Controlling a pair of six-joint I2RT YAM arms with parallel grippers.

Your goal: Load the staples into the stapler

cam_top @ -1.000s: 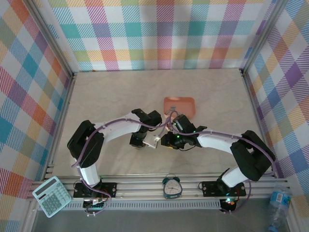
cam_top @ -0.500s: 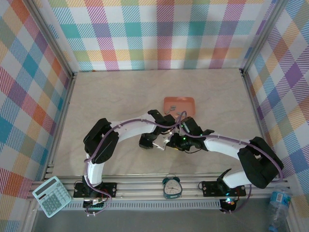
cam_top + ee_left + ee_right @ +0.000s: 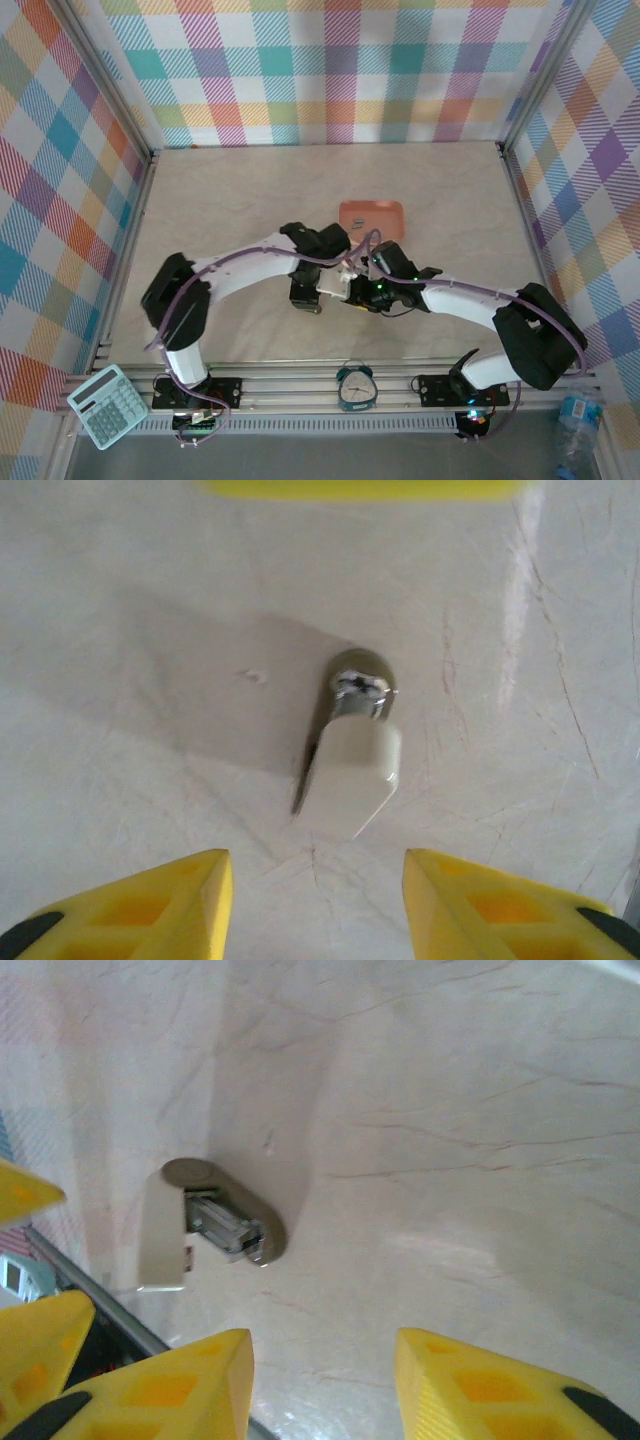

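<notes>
First, the near edge of the table [image 3: 220,190]: a calculator [image 3: 107,405] at the near left corner, an alarm clock [image 3: 355,385] at the middle of the rail, and a water bottle [image 3: 577,420] off the near right corner.

Farther in, both arms bend toward the middle of the table and meet over the stapler [image 3: 333,284].

Left wrist view:
- The left gripper [image 3: 312,865] is released, its yellow fingers spread wide with nothing between them.
- The stapler [image 3: 352,775] lies on the bare table just beyond the fingertips, apart from both.
- Its cream body points toward the camera, with a metal end at the far side.

Right wrist view:
- The right gripper [image 3: 322,1345] is also released, fingers apart and gripping nothing.
- The stapler [image 3: 165,1225] sits beyond and to the left of it, not touched.
- The cream lid is swung up off the grey base, leaving the metal channel exposed.
- I cannot tell whether any staples sit in that channel.

Beyond the grippers, toward the far edge and a little right of centre, sits an orange tray [image 3: 385,212]. Its near rim is partly covered by the arms, and its contents are too small to make out.
</notes>
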